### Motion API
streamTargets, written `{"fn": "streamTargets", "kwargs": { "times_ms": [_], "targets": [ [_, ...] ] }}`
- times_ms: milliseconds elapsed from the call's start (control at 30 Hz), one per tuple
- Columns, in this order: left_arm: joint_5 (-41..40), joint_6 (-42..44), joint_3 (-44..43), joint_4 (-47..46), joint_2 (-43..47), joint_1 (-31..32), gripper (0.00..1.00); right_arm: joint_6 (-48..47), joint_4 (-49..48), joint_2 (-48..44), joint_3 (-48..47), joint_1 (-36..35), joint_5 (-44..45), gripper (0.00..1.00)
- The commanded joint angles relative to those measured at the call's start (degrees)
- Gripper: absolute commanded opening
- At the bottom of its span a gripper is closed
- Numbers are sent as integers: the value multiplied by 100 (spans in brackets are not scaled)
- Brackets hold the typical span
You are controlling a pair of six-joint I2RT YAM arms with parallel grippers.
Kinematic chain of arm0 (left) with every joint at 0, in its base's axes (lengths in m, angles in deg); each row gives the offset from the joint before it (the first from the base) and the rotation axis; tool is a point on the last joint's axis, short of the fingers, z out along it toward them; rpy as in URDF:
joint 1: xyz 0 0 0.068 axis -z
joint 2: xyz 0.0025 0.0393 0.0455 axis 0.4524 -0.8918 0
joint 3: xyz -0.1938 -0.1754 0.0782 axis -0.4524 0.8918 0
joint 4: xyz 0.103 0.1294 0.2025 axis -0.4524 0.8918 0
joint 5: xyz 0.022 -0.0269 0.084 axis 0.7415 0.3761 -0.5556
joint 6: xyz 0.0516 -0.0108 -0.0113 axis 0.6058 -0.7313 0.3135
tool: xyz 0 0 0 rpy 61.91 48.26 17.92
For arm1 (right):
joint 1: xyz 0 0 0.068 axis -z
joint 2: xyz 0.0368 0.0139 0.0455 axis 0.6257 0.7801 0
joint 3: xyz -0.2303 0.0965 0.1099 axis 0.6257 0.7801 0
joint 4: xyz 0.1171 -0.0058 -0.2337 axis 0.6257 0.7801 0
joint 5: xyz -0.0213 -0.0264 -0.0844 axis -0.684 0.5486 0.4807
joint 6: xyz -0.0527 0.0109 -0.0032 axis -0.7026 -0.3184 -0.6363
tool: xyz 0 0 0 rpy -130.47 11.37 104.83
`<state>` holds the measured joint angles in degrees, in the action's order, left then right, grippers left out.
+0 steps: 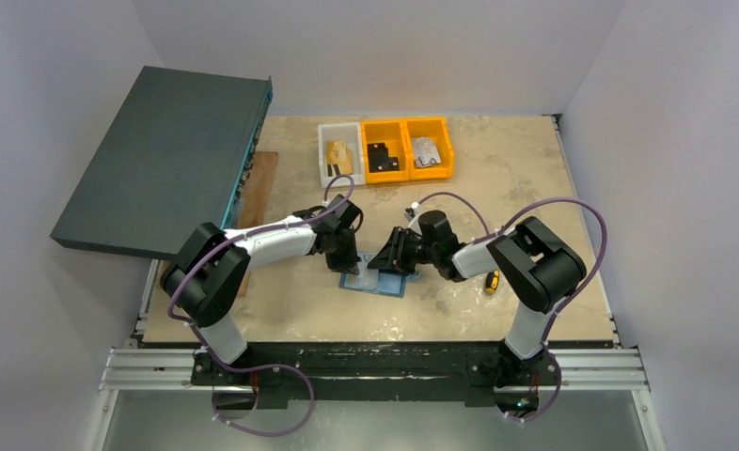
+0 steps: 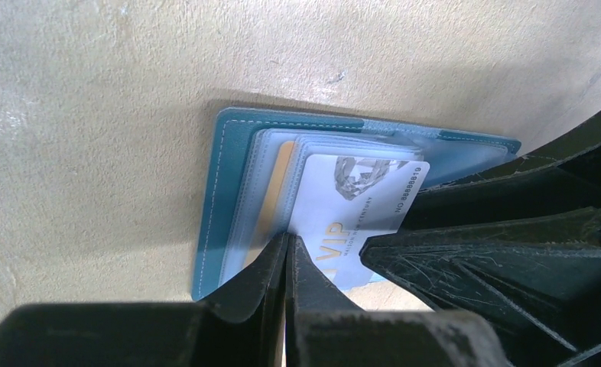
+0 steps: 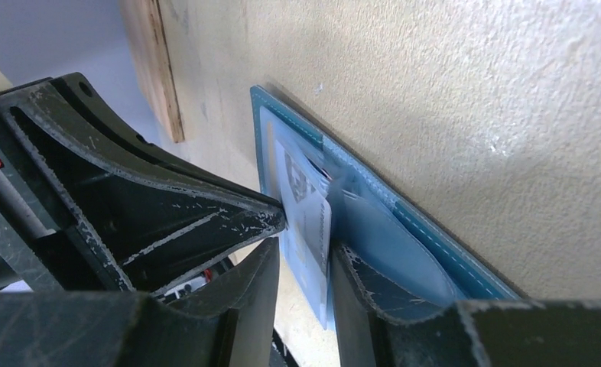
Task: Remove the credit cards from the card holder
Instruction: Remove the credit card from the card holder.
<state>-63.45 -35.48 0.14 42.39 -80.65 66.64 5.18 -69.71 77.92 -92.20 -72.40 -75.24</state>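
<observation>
The small teal-blue bi-fold card holder [image 1: 377, 282] lies open and flat on the beige, mottled tabletop [image 1: 497, 188], near its front middle, between the two arms. Its clear plastic sleeves are fanned upward. A silvery-grey credit card marked "VIP" [image 2: 358, 202] sticks partway out of the sleeves, tilted up off the holder. A gold-tan credit card [image 2: 281, 183] sits inside a sleeve beside it. The left tool [image 2: 286, 256] is clenched, its fingers pressed together, and its tips rest on the sleeve stack at the silvery card's edge; nothing shows between them. The right tool [image 3: 309, 248] has its fingers partly apart, one on each side of the silvery card's free end. A gap shows between the card and the finger nearer the left tool, so the card is not pinched. At the far edge stand a white plastic bin [image 1: 339, 150] and two yellow plastic bins [image 1: 408, 148]. A large dark teal flat box [image 1: 164, 160] leans at the left.
</observation>
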Motion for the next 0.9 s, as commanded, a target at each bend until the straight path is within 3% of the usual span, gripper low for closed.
{"fn": "streamTargets", "kwargs": {
  "times_ms": [0, 267, 567, 867],
  "targets": [
    [-218, -12, 226, 293, -407, 12, 0, 381, -825, -12, 205, 45, -339, 29],
    [-282, 4, 234, 383, -416, -28, 0, 649, -1429, 122, 427, 175, -413, 20],
    [-303, -5, 225, 426, -450, -60, 0, 685, -1491, 108, 488, 251, -341, 3],
    [-415, -69, 335, 505, -459, -173, 0, 331, -934, -206, 525, 413, -172, 2]
  ]
}}
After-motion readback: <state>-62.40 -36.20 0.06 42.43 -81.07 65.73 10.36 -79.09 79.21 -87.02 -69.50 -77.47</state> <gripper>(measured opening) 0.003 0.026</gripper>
